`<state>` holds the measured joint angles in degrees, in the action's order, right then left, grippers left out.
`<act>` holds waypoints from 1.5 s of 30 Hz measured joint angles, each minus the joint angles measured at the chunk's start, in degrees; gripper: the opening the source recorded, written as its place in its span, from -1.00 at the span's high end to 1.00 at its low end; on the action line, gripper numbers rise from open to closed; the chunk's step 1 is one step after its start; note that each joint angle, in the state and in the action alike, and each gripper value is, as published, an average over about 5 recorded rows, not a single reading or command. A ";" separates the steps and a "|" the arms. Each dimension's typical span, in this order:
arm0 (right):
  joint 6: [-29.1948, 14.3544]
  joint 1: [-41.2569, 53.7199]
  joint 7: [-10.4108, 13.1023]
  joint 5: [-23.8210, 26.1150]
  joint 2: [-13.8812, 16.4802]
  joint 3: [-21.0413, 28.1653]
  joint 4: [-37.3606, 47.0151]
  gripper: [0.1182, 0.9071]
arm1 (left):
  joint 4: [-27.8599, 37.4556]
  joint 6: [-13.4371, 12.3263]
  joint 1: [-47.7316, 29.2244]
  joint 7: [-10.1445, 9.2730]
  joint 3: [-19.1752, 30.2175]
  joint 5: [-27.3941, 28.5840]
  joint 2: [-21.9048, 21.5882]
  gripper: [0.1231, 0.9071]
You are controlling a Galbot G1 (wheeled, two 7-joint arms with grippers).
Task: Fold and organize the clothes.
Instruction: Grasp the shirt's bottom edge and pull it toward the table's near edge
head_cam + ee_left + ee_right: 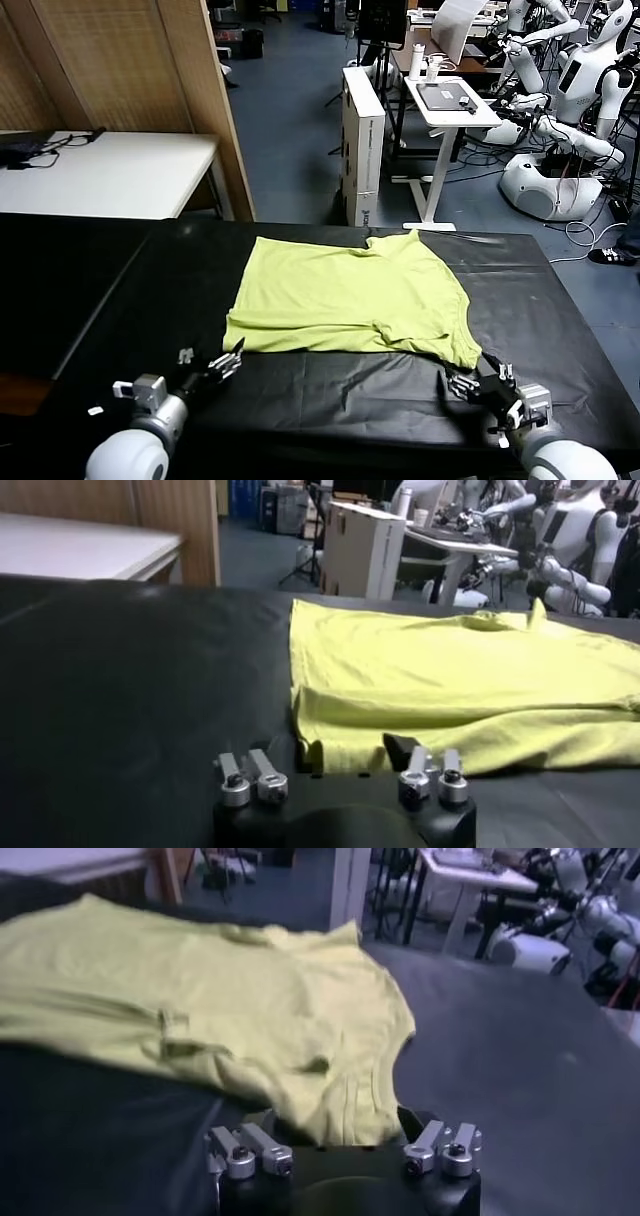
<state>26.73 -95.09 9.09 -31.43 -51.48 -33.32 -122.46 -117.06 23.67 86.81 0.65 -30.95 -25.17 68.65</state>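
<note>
My left gripper (232,358) sits low at about seven o'clock in the head view, forearm angled up toward one o'clock, fingers (250,778) spread wide apart. My right gripper (462,381) sits at about five o'clock, forearm angled toward eleven o'clock, fingers (442,1147) likewise parted. Both wrists hover low and level, palms facing forward, neither one gripping anything.

T-shirt (460,680) cut off by left wrist view's edge; print not visible, folded layers visible.
</note>
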 joint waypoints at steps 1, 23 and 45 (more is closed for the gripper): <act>-0.01 0.00 0.00 0.00 0.04 0.04 0.00 0.31 | 0.03 0.00 -0.01 0.01 0.03 -0.01 -0.02 -0.63; 11.98 -4.06 9.11 -10.43 6.79 -3.29 -9.33 0.94 | -3.19 1.03 3.86 0.27 -2.41 -2.70 -4.31 0.94; 15.47 -11.13 12.19 -14.12 8.45 -6.69 -16.51 0.30 | -10.73 2.50 16.20 -0.46 -7.25 -3.41 -9.83 0.94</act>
<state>42.20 -106.22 21.28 -45.55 -43.03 -40.01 -138.97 -127.79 26.18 103.01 0.19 -38.20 -28.59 58.82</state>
